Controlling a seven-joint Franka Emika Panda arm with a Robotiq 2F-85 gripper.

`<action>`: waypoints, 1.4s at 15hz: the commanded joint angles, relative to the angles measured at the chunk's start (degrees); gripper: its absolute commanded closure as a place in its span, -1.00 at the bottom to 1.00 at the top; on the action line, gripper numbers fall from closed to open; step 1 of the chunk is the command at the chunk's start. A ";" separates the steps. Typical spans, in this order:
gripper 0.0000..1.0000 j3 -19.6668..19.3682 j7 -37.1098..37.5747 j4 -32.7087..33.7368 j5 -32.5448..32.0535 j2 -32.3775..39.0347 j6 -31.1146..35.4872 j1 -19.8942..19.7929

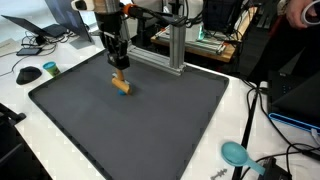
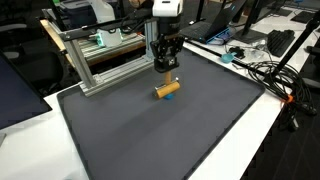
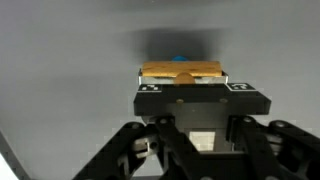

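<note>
**A:** Wooden roller [image 3: 180,71], where is it?

**B:** At the fingertips of the gripper [image 2: 166,72], over the dark grey mat [image 1: 150,135]. In an exterior view it sits at roughly 11 o'clock from the mat's centre. I cannot tell whether it rests on the mat or hangs just clear of it.

**A:** Jaws?

**B:** Drawn in, pinching the roller's handle. The wrist view has the roller lying crosswise right at the tips. The pad faces that meet the handle are hidden behind the finger bodies.

**A:** What is hard to make out?

**B:** The wrist view is soft. Only one long face of the roller shows, and the black fingers cut off the rest. A blue end [image 3: 180,59] peeks out at 12 o'clock of the roller there, its shape unclear.

**A:** Differences between views?

**B:** One exterior view shows the blue end just beneath the roller. The opposite camera gives a tan roller on a handle, with the blue beneath it too. The wrist view shows nothing beyond the roller and its handle, the blue end, the fingers, bare mat and a bit of white table past its edge.

**A:** Surroundings?

**B:** An aluminium frame [image 2: 100,62] stands at 10 o'clock of the roller, on the mat's far edge. A teal tool [image 1: 236,153] lies at 4 o'clock, off the mat on the white table [image 1: 40,140], with its handle cut off. Cables [image 2: 265,72] lie at 3 o'clock, well apart from the roller.

**A:** Any writing?

**B:** There are two white marks [image 3: 150,88] on the fingertips, too blurred to read.
</note>
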 commanded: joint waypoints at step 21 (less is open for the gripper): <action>0.56 -0.53 -0.85 1.25 0.10 6.44 3.44 0.69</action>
